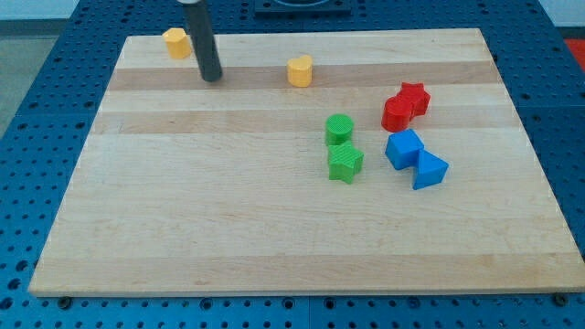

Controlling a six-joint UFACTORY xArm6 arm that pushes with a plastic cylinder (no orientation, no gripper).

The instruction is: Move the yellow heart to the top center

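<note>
Down at the view's bottom, the wooden board point(274, 247) runs bare and pale, its front edge sitting on a blue pegboard table point(27, 183) that frames it on both sides. Moving up, here's the first cluster: a green star point(345, 163), and touching it just above, a green cylinder point(339, 129). To their right, a blue triangle point(430, 170) pressed against a blue cube point(404, 148). Above those, a red pair jammed together: a red star point(415, 97) at the back, and a red block point(397, 113) in front whose shape I can't quite settle.

Further up now, and there's the one that matters: the yellow heart point(300, 70), sitting alone near the top edge, roughly at centre, a touch to the right of the rod. Its lobes are hard to read at this size. Off in the top left corner, a second yellow block point(177, 43), looks hexagonal, but I won't swear to it.

And the arm! The rod point(203, 41) drops in from the view's top, leaning slightly, its upper part cut off by the frame. My tip point(211, 79) is planted on the board between the two yellow pieces, nearer the corner block, touching neither. There's clear wood between tip and heart. No hand here to open or close; it's a plain rod, gripping nothing.

Beyond the board's far edge, some dark gear shows, cropped and unreadable.
</note>
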